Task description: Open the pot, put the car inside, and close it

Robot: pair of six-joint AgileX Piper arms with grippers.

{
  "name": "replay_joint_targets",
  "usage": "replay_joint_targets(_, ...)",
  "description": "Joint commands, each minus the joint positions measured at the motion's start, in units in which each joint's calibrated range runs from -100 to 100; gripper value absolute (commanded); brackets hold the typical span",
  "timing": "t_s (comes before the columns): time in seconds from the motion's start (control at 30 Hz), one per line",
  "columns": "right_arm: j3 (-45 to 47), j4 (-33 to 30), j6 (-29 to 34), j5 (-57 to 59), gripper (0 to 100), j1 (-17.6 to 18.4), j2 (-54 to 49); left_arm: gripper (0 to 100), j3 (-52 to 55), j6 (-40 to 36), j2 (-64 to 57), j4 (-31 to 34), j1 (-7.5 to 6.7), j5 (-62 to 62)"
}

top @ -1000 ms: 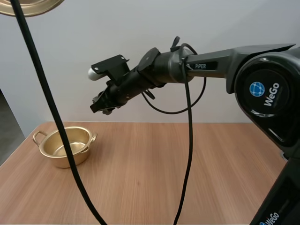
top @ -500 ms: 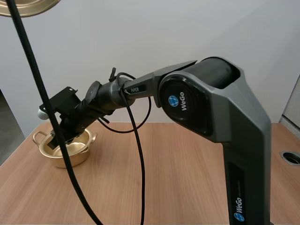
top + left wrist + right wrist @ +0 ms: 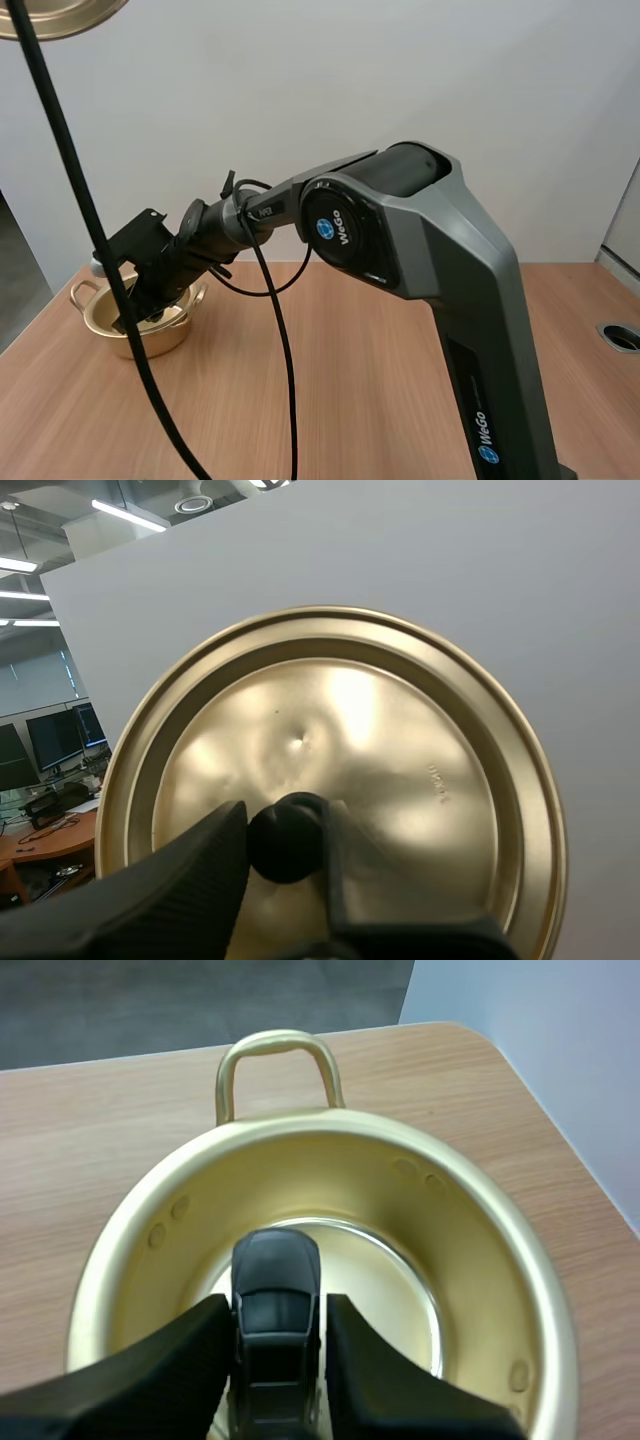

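Observation:
The open gold pot [image 3: 110, 322] stands on the table at the far left, and my right arm reaches down into it. My right gripper [image 3: 272, 1360] is letting go of a small black toy car [image 3: 275, 1330], just above the pot's shiny bottom [image 3: 390, 1300]. In the high view my right gripper [image 3: 135, 318] is at the pot's mouth. The gold lid [image 3: 330, 770] is held up in the air by my left gripper [image 3: 287, 842], whose fingers pinch its black knob [image 3: 285, 837]. An edge of the lid [image 3: 60, 15] shows high at the left in the high view.
The wooden table [image 3: 330, 390] stretches bare to the right of the pot. A round metal opening [image 3: 618, 336] sits at the table's right edge. The right arm's large base [image 3: 470, 330] rises from the front right. The table's left edge is close to the pot.
My right arm swung left and down from mid-air over the table, bringing the car into the pot's mouth. The lid stays held up at the upper left.

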Motion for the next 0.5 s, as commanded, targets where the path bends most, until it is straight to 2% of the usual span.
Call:
replay_joint_targets(0.0, -0.02, -0.26, -0.01, 0.11, 61, -0.15, -0.03, 0, 0.00, 0.07, -0.01, 1.14, 0.02, 0.26)
replay_joint_targets(0.17, -0.02, -1.51, 0.77, 0.53, 60, -0.24, -0.86, 0, 0.12, 1.43, 0.13, 5.07, 0.02, 0.77)
replay_joint_targets(0.2, -0.02, -1.60, 0.87, 0.75, 58, -0.24, -1.20, 0, 0.12, 1.43, 0.13, 5.98, 0.02, 0.77)
replay_joint_targets(0.23, -0.02, -2.33, 1.57, 1.67, 53, -0.33, -1.69, 0, 0.12, 1.43, 0.26, 6.76, 0.02, 0.94)
replay_joint_targets(0.27, -0.02, -3.33, 2.42, 2.78, 42, -0.50, -2.42, 0, 0.12, 1.43, 0.57, 7.40, 0.02, 1.22)
replay_joint_targets(0.37, -0.02, -7.32, 4.90, 7.34, 0, -1.36, -5.76, 0, 1.42, 1.43, 2.59, 11.03, 0.02, 4.42)
replay_joint_targets(0.47, -0.02, -12.99, 8.80, 11.15, 0, -2.86, -9.59, 0, 5.34, 0.64, 5.19, 15.68, 0.02, 6.00)
